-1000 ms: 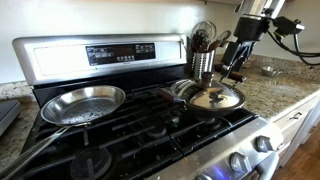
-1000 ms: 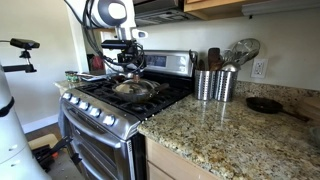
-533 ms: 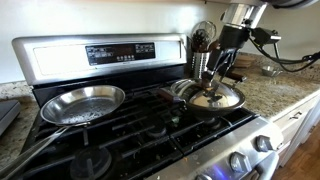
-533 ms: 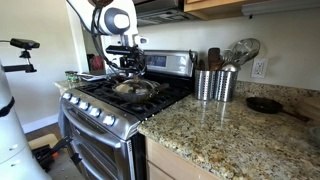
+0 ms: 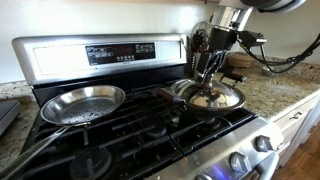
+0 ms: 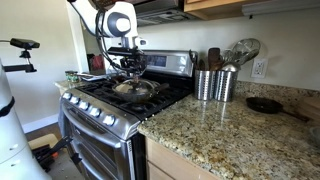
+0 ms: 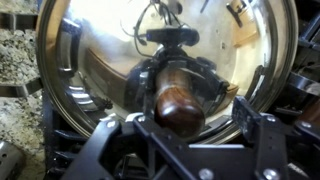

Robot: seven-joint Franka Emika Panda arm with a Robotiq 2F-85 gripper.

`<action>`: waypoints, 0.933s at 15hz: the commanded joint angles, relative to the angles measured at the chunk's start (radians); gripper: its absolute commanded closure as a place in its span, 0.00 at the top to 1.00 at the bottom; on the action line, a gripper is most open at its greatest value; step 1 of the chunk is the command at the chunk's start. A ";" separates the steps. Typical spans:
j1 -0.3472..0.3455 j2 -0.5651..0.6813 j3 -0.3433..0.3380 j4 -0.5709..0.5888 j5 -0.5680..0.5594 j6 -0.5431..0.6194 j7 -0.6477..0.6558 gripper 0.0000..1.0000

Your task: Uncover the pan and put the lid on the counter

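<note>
**Claw.** I am holding my claw (image 5: 207, 76) straight down over the right side of the stove (image 5: 130, 135), with its tips at the middle of the lid (image 5: 213, 97).

**Lid and pan.** The lid is sitting flat on the dark pan (image 5: 186, 92). It is on the stove and not on the counter (image 5: 262, 92).

**Wrist view only.** The brown knob (image 7: 178, 108) is showing between the two sides of my claw (image 7: 178, 92), with the shiny metal and rim of the lid (image 7: 90, 60) spreading out behind it. I cannot tell whether the pads are pressing on the knob or standing just off it.

**Exterior views only.**
- A silver pan (image 5: 82, 103) is lying on the left of the stove.
- A bowl (image 5: 268, 70) is sitting far right on the counter.
- From the other side, two metal canisters (image 6: 213, 84) and a small dark skillet (image 6: 265, 104) are standing on the counter (image 6: 215, 135), well apart from my claw (image 6: 133, 72).

**Change.** A second ago I was hovering higher and further right, near the counter's edge. I am now lower and centred over the knob. The lid and pan are lying where they were.
</note>
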 commanded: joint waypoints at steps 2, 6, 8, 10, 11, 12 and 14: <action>-0.001 0.022 -0.003 0.020 0.014 0.017 -0.034 0.43; -0.003 0.009 -0.006 0.018 0.013 0.007 -0.038 0.20; -0.002 -0.002 -0.004 0.015 0.011 -0.002 -0.035 0.20; -0.001 -0.025 -0.001 0.006 0.001 -0.009 -0.030 0.20; -0.001 -0.039 -0.001 0.002 -0.011 -0.013 -0.022 0.20; -0.001 -0.055 -0.001 -0.002 -0.020 -0.018 -0.023 0.20; -0.002 -0.084 0.000 -0.006 -0.046 -0.028 -0.020 0.20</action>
